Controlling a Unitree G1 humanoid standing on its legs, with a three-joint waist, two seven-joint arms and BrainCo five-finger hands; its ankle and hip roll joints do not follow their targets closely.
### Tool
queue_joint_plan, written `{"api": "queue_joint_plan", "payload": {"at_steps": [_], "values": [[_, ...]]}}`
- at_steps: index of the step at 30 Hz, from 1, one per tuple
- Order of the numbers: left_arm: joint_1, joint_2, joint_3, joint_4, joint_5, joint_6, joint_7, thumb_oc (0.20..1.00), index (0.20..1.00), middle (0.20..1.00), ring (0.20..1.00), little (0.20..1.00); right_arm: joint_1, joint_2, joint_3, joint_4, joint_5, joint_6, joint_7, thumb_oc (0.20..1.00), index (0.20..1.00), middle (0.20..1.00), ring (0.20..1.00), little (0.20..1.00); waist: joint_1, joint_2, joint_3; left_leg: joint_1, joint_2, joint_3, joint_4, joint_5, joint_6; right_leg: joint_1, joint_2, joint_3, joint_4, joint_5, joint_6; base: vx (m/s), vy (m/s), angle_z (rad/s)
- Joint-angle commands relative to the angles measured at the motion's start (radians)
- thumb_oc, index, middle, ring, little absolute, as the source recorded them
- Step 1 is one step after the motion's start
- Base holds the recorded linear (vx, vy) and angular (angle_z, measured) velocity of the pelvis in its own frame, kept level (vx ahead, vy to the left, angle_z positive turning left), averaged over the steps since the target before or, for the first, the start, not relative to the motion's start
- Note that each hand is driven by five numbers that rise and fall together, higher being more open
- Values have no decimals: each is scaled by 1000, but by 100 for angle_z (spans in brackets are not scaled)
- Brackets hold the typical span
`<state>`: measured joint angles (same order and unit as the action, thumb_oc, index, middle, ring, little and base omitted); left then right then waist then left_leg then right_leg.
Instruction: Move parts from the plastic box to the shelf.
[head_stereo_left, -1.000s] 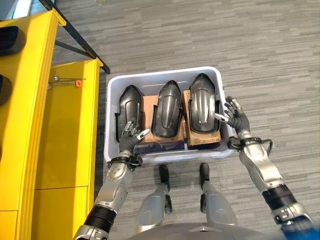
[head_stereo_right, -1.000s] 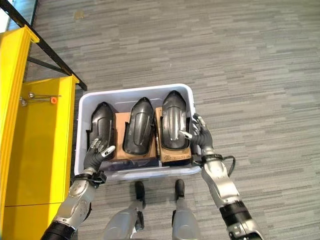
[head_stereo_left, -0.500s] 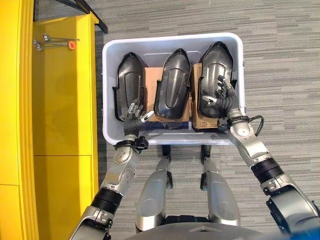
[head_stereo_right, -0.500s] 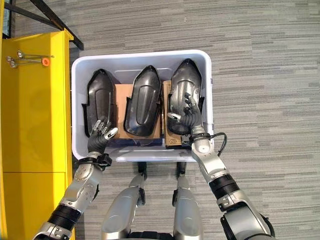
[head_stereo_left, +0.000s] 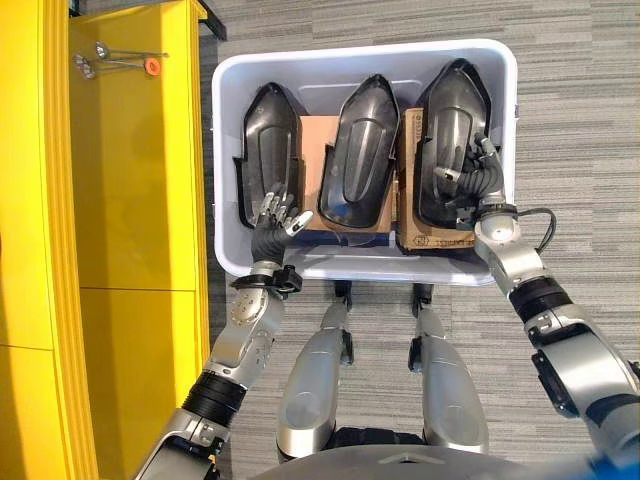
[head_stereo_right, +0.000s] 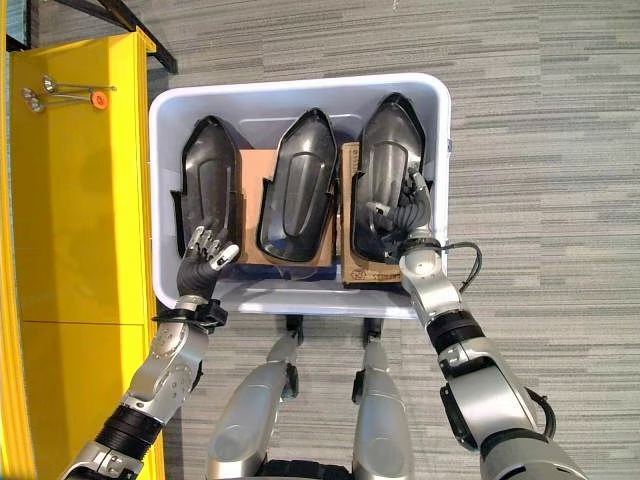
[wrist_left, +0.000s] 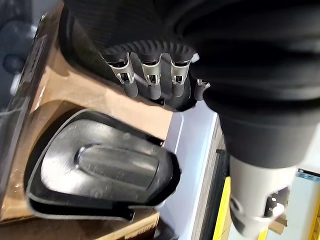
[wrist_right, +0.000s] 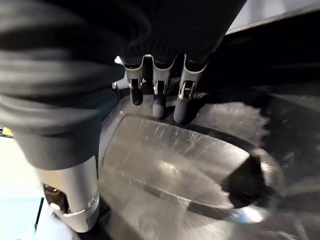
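You have three glossy black parts (head_stereo_left: 361, 150) in a white plastic box (head_stereo_left: 228, 235), resting on brown cardboard (head_stereo_left: 312, 150). Beside it stands a bright yellow shelf (head_stereo_left: 135, 180), and the floor (head_stereo_left: 580, 120) is grey with fine stripes.

Faint dark print on the near edge of the cardboard insert (head_stereo_left: 436, 240), too small to read

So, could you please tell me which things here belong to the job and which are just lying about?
Job: plastic box; three black parts; yellow shelf; left hand; right hand.

Lying about: cardboard pieces; metal tools with an orange tip.
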<state>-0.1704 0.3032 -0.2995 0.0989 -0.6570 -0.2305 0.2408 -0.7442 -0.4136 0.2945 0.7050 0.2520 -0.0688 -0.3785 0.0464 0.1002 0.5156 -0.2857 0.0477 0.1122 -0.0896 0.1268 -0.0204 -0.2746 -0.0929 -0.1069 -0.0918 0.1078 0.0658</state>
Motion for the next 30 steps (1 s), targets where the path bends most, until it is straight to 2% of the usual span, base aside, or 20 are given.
{"api": "queue_joint_plan", "payload": {"at_steps": [1, 15, 23, 27, 30], "values": [[0, 23, -6, -82, -13, -58, -17, 1000, 1000, 1000, 1000, 1000, -27, 3, 68, 7, 4, -2, 37, 1000, 1000, 1000, 1000, 1000, 15, -25, -19, 15, 50, 2, 24, 4, -74, -47, -113, -11, 108, -10, 86, 0, 0, 0], [-31, 5, -3, -66, 3, -65, -8, 1000, 1000, 1000, 1000, 1000, 3, 34, 196, 77, -179, 39, 112, 1000, 1000, 1000, 1000, 1000, 12, -28, -12, 14, 46, -14, 13, 4, -72, -47, -110, -19, 106, -16, 82, 1, 0, 0], [-27, 0, 14, -64, 14, -63, 14, 1000, 1000, 1000, 1000, 1000, 60, 49, 103, -42, -83, 6, 54, 1000, 1000, 1000, 1000, 1000, 0, -32, -13, 15, 46, -13, 11, 0, -72, -48, -111, -20, 103, -17, 83, 2, 0, 0], [-31, 0, 26, -67, 24, -61, 30, 1000, 1000, 1000, 1000, 1000, 103, 37, 34, -210, -48, -34, 7, 1000, 1000, 1000, 1000, 1000, -12, -38, -10, 16, 46, -10, 11, -2, -71, -49, -111, -18, 104, -19, 84, 0, 0, 0], [-35, 1, 33, -62, 41, -60, 41, 1000, 1000, 1000, 1000, 1000, 138, 18, -7, -341, -79, -57, -20, 1000, 1000, 1000, 1000, 1000, -25, -47, -9, 19, 47, -8, 11, -5, -72, -49, -110, -16, 105, -20, 85, 0, 0, 0]]}}
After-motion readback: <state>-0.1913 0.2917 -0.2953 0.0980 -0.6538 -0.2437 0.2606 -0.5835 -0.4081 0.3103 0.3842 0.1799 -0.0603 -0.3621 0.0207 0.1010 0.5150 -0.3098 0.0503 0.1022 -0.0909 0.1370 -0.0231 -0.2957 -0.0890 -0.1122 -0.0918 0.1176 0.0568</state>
